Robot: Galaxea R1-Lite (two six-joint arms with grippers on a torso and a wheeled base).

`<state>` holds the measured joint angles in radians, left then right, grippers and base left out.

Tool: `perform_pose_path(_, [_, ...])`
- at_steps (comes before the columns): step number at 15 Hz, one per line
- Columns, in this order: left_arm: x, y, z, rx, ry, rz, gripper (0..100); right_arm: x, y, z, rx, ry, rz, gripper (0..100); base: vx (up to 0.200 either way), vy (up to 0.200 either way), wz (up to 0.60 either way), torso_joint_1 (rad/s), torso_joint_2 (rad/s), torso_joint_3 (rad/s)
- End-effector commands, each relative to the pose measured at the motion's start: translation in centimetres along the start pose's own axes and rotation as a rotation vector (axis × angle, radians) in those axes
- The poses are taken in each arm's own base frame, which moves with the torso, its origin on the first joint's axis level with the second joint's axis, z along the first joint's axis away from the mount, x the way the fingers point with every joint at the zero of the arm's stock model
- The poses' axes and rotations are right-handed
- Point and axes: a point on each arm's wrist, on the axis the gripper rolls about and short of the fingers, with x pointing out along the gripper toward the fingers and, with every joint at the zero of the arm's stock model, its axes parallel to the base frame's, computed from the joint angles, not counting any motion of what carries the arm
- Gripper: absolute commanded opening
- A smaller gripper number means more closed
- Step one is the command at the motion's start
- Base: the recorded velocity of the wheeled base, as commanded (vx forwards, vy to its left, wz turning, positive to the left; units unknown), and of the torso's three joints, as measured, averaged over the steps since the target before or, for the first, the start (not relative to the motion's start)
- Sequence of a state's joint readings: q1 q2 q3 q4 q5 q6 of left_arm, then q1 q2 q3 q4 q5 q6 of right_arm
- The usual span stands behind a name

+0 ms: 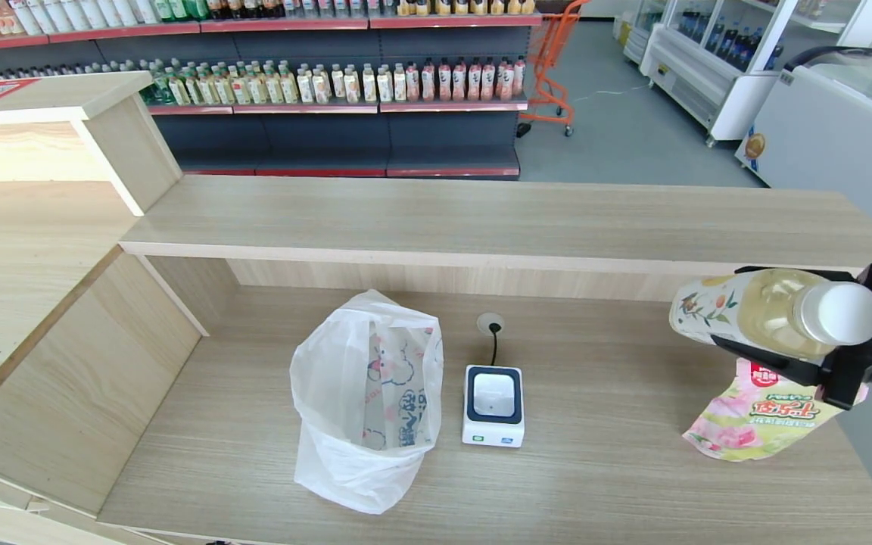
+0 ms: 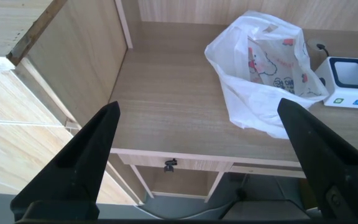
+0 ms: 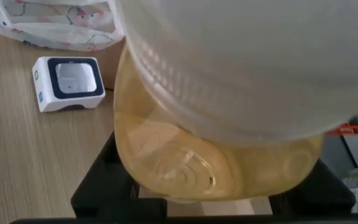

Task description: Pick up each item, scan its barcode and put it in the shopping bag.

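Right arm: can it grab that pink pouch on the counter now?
Probably not yet. The right gripper is shut on the bottle, held over the pink pouch, so its jaws are full. The bottle likely needs scanning and bagging first.

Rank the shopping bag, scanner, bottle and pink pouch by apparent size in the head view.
1. shopping bag
2. bottle and pink pouch: close; the bottle sits nearer the camera and the pouch is partly hidden, so unranked
3. scanner
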<state>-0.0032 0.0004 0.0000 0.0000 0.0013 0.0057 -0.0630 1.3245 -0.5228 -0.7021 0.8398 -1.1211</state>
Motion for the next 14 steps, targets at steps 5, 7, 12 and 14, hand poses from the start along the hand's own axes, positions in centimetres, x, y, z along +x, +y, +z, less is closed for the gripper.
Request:
perform_pose_path(5, [0.0,0.0,0.0,-0.004,0.000,0.000,100,0.1,1.0,-0.4,0.113,0.030,0.043,0,-0.080,0.080,0.00,0.003,0.00,0.001])
perform_pose_path(7, [0.0,0.0,0.0,-0.001,0.000,0.000,100,0.4,1.5,-0.2,0.236,0.020,0.069,0,-0.200,0.200,0.00,0.015,0.01,0.000])
perform_pose_path(12, [0.0,0.0,0.0,-0.003,0.000,0.000,100,1.9,1.6,-1.2,0.354,0.020,0.104,0,0.000,0.000,0.00,0.000,0.00,0.000])
perform_pose_path(14, [0.0,0.0,0.0,-0.003,0.000,0.000,100,3.5,1.3,-2.8,0.356,0.026,0.117,0,0.000,0.000,0.00,0.000,0.00,0.000])
